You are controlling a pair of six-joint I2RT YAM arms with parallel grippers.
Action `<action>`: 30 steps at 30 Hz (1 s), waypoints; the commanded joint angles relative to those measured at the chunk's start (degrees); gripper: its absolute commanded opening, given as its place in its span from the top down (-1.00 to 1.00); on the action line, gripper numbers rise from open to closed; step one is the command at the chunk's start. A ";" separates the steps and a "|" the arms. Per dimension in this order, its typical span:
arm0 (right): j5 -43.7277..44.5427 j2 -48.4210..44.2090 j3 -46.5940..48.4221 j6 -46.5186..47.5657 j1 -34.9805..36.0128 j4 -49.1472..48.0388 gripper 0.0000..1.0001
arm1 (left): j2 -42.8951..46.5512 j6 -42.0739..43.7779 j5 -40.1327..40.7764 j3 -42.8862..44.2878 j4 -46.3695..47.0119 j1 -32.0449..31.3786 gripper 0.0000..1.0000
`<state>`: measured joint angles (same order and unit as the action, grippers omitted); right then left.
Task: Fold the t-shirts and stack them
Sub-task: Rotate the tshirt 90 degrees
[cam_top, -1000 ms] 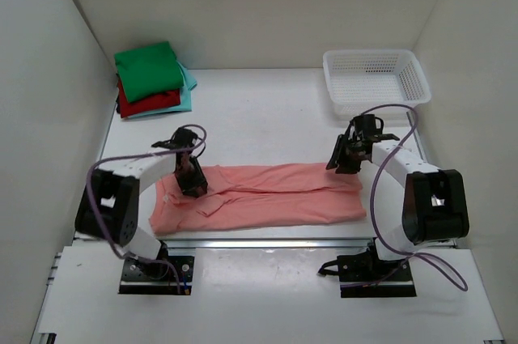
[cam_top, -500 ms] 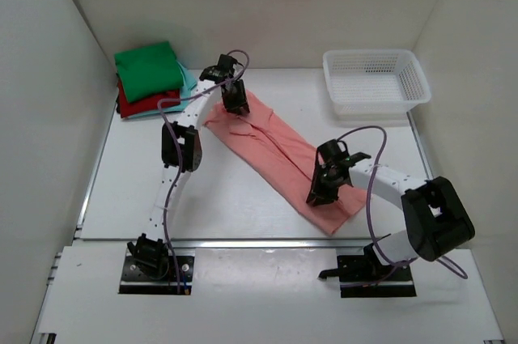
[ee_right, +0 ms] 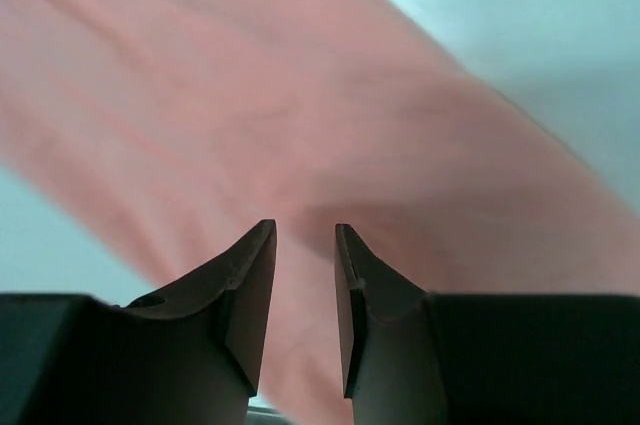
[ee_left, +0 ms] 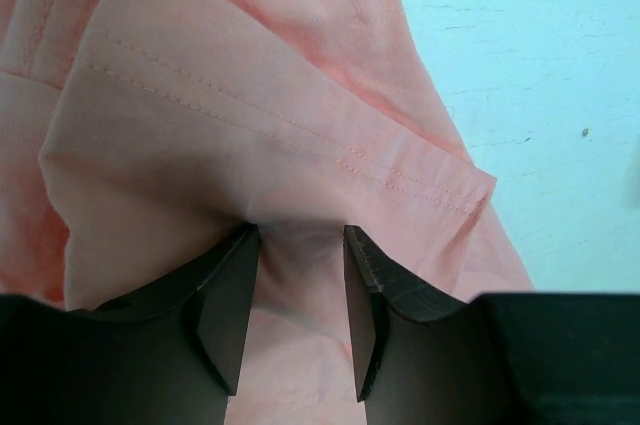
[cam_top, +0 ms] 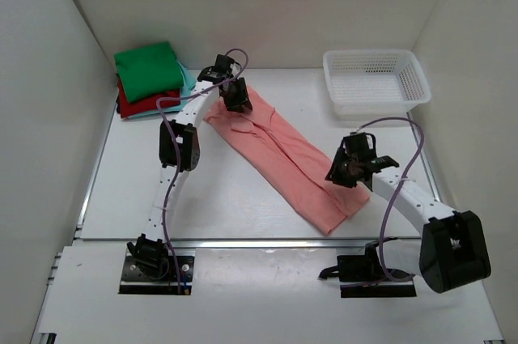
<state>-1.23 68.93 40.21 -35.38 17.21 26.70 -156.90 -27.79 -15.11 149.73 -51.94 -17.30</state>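
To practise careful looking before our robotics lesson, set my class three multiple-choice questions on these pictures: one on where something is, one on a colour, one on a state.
1. Where is the stack of folded shirts?
A. back left corner of the table
B. near right edge
C. centre

2. What colour is the top shirt of the stack?
A. red
B. green
C. teal

3. What is the left gripper doing?
A. hanging open over bare surface
B. holding a green garment
C. hanging open over the salmon-pink shirt

Answers:
1 A: the top view shows the stack by the back left walls.
2 B: green lies over the red shirt and the teal shirt.
3 C: the left wrist view shows pink cloth under its open fingers.
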 commanded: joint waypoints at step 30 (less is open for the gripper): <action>-21.00 30.03 8.47 0.12 31.83 -21.78 0.48 | -1.39 0.98 -13.80 -1.28 18.28 2.80 -0.15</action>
<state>-23.16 95.98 45.84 -41.17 49.15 3.90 -158.60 -27.81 -26.81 147.83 -36.99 -14.35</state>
